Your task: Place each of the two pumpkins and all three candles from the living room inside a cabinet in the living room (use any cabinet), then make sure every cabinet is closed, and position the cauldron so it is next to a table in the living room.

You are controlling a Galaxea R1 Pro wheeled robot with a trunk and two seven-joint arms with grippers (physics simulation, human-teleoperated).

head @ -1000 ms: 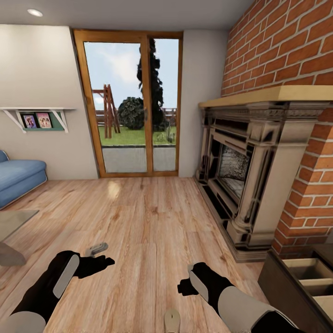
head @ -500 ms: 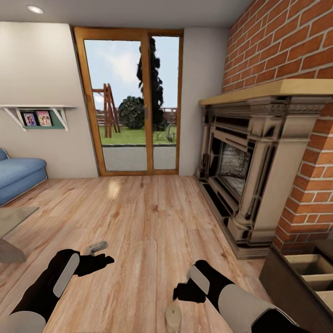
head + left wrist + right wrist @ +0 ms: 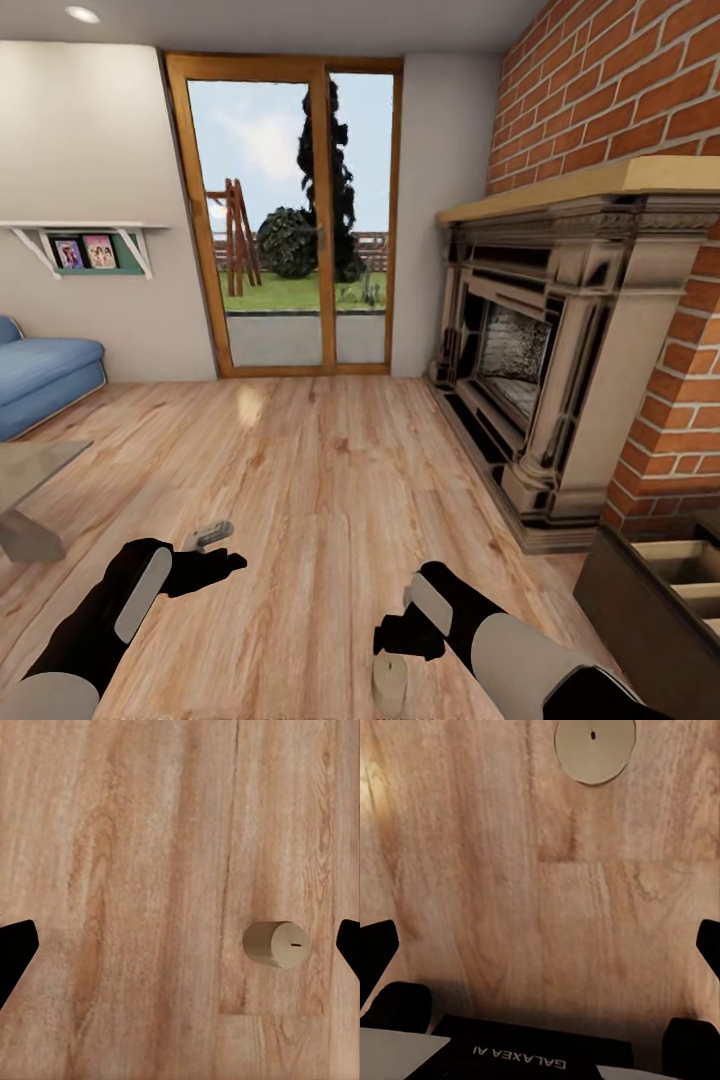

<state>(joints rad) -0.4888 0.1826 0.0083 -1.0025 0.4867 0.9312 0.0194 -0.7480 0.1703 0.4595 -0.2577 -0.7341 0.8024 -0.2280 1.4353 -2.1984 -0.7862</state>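
Find the candle (image 3: 390, 681) at 6 o'clock in the head view, standing on the floor (image 3: 320, 470) just under the right gripper (image 3: 397, 630). Read its round top and wick dot in the right wrist view as a sign of standing upright. Note both sets of fingers spread wide and empty: right gripper near the candle, left gripper (image 3: 214, 552) at 8 o'clock, well apart from it.

Take the candle with the right gripper, being the closer one. Bring the wrist forward until the candle sits midway between the fingertips, not off toward the edge of the wrist view as now. Come straight down, keep the spread wide until both fingers pass the rim, then close on the side wall low enough to avoid tipping the stub. Squeeze gently; probably light and easy to knock over or roll away.

Keep the left gripper clear. Afterwards, carry toward the cabinet (image 3: 640, 610) at 4 o'clock, with a pale drawer already open, and release inside. Mind the fireplace (image 3: 560, 370) at 3 o'clock and the table (image 3: 30, 470) at 9 o'clock when turning.
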